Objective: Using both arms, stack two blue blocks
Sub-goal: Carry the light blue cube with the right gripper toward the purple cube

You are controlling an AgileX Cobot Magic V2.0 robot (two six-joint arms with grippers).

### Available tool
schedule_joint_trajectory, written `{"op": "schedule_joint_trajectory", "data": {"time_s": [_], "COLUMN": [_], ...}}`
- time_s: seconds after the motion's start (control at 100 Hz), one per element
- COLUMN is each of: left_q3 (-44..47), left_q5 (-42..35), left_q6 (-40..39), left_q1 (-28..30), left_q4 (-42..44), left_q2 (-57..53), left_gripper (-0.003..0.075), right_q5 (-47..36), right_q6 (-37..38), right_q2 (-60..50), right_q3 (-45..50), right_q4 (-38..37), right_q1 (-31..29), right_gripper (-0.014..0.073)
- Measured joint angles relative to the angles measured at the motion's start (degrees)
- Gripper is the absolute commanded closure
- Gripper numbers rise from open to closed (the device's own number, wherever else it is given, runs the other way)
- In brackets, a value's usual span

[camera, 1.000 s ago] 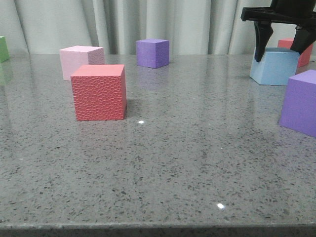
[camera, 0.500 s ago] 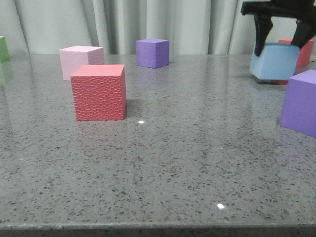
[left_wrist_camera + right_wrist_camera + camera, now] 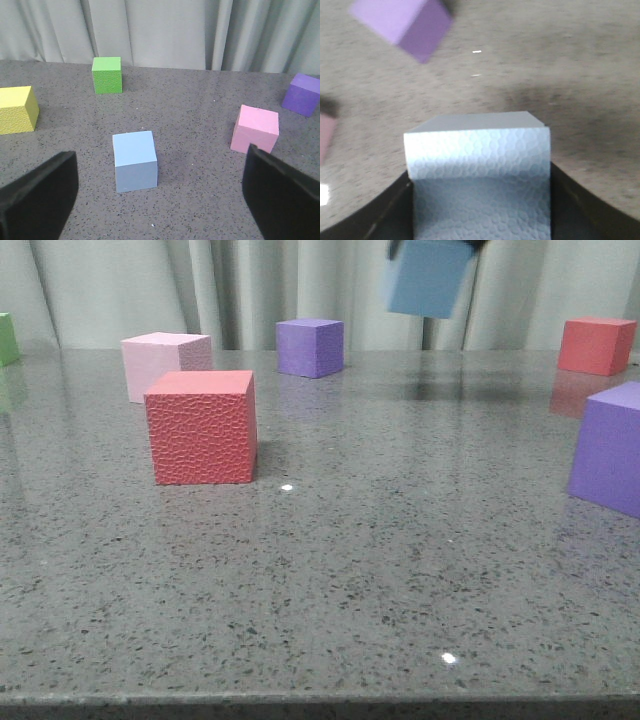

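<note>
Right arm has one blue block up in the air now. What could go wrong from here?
1. The carried blue block looks tilted in the right gripper, so it may land crooked on the other blue block.
2. The left gripper hangs open facing that second block; the arms might clash there.
3. The pink cube sits nearby and could get bumped.

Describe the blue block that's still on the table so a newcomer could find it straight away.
In the left wrist view, start at the grey speckled table before the curtain. The blue block sits alone between the open left gripper fingers, nearer than the green cube, with the pink cube beside. It is the only pale sky-blue, smooth-faced cube there.
</note>
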Motion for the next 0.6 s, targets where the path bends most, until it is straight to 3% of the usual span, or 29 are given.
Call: {"op": "schedule_joint_trajectory", "data": {"time_s": [0.28, 0.6], "left_q3": [0.0, 0.0], "left_q5": [0.6, 1.78], "left_q6": [0.0, 0.04], "left_q1": [0.0, 0.0], "left_q4": [0.0, 0.0], "left_q2": [0.0, 0.0], "left_gripper": [0.0093, 0.0093], "right_q5": [0.0, 0.0], "right_q6": [5.04, 7.2], "right_q2": [6.66, 11.33], "right_q3": [-4.28, -4.99], "right_q4": [0.0, 0.8], "right_q1": [6.81, 7.55], "right_gripper": [0.0253, 0.0253]}}
